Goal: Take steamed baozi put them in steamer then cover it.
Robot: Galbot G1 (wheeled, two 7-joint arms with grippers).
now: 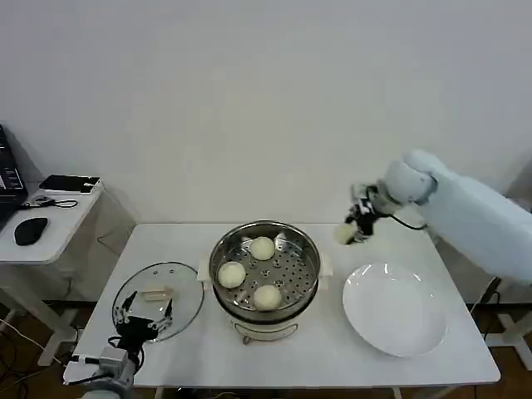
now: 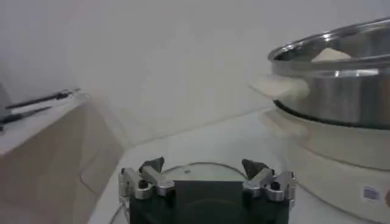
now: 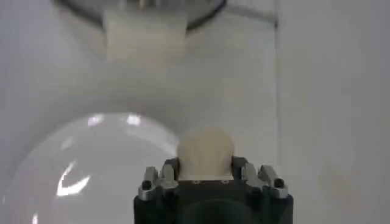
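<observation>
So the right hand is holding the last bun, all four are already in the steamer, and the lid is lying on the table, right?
Not quite: the head view shows three baozi in the steamer. The right hand holds the fourth baozi, and the lid lies on the table.

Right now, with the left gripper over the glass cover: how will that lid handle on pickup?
The cover is glass, so likely fragile and heavy for its thickness. Its smooth dome looks slippery; the cream bar handle is the safest grip. The left gripper is open above it. Gripped off-centre, it would probably tilt.

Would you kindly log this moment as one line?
right claw: shut on fourth baozi, raised behind plate | steamer: three baozi | left claw: open over cover
</observation>
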